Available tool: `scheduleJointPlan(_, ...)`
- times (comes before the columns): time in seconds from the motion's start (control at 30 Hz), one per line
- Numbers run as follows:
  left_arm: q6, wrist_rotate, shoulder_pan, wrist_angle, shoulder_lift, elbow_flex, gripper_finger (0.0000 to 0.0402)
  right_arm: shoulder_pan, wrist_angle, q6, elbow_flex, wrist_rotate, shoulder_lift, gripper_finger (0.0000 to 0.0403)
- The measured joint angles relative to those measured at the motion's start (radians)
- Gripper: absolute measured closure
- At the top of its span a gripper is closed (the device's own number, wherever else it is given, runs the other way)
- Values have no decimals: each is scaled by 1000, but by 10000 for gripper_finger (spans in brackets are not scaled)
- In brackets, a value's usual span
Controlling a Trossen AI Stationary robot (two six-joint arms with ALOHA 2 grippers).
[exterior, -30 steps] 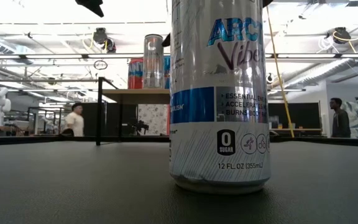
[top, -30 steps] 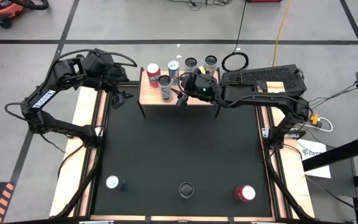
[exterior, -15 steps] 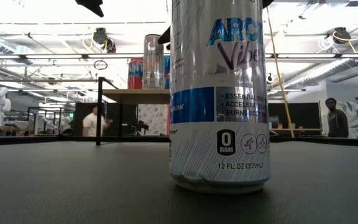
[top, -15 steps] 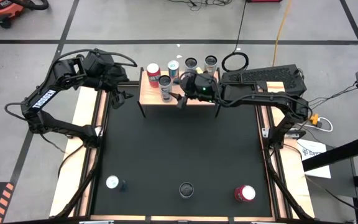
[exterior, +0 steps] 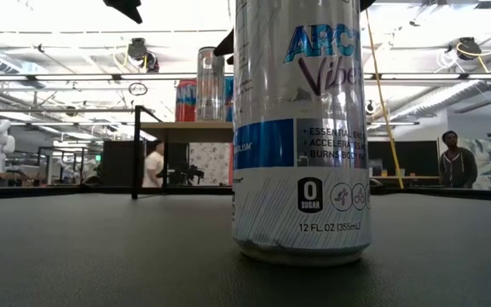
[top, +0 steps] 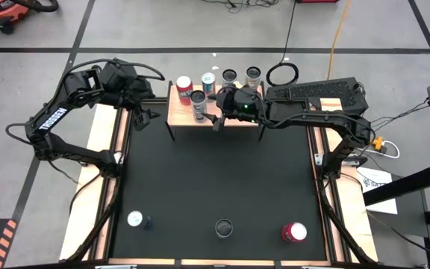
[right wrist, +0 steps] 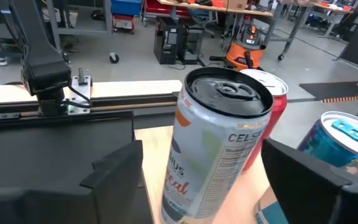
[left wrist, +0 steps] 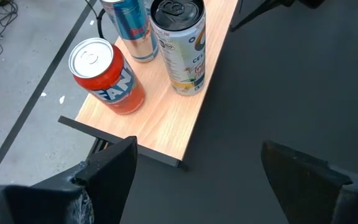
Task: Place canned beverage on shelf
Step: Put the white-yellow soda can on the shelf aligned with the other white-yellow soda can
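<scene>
The shelf [top: 234, 119], a light-wood board on black legs, stands at the table's far edge. At its left end stand a red can [left wrist: 104, 78], a blue can [left wrist: 129, 28] and a white Celsius can [right wrist: 219, 143], all upright on their bases. My right gripper [top: 216, 116] reaches level over the shelf toward the Celsius can. Its fingers are open and stand on either side of that can, apart from it. My left gripper [left wrist: 197, 177] hangs open above the table beside the shelf's left end, with nothing between its fingers.
Two more cans [top: 229, 75] [top: 253, 73] stand at the shelf's far edge. Along the table's near edge stand a white-topped can [top: 134, 219], a silver can [exterior: 301, 128] and a red can [top: 293, 232]. People show in the room beyond the table.
My right gripper has swung a little toward the shelf's left end, over the board. The cans on the shelf have stayed where they were.
</scene>
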Motion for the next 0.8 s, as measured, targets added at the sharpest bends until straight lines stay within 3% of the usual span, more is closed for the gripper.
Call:
scheduleJointPlan(0.2,0,0,0,1,0,0,63,0,30,-43,0,0,0,68)
scheduleJointPlan(0.6,20,-1,0,1,0,0,63,-1,110,-28,0,1,25,68)
scheduleJointPlan(0.8,20,-1,0,1,0,0,63,-4,137,-26,0,55,29,69)
